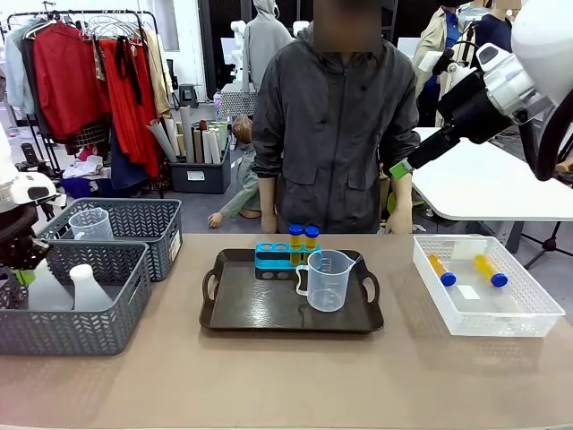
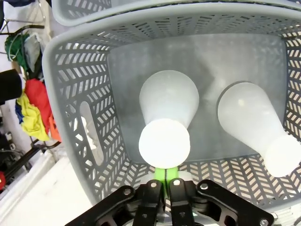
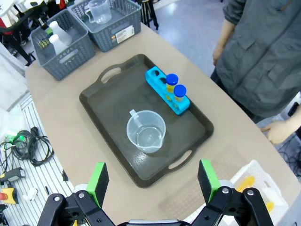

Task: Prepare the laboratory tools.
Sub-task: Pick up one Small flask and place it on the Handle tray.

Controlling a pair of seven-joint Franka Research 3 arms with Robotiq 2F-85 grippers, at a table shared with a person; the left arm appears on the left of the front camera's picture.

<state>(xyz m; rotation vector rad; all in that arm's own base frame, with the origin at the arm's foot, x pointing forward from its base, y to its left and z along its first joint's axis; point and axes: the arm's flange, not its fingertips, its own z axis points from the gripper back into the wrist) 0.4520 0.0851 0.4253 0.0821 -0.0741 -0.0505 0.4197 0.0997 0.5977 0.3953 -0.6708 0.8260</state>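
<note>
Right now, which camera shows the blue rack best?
Right wrist view: it looks down on the rack, showing two tubes and two empty holes. Front view has it side-on, partly behind the beaker. Left wrist view looks into a basket of flasks.

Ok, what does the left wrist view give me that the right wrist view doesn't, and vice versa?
Left wrist view: the left gripper, shut beside the top of the nearer conical flask; whether it pinches the flask I cannot tell. Right wrist view: the open right gripper above the dark tray, which carries the clear measuring beaker and blue rack with two blue-capped test tubes. Both: the grey mesh basket holding two conical flasks.
</note>
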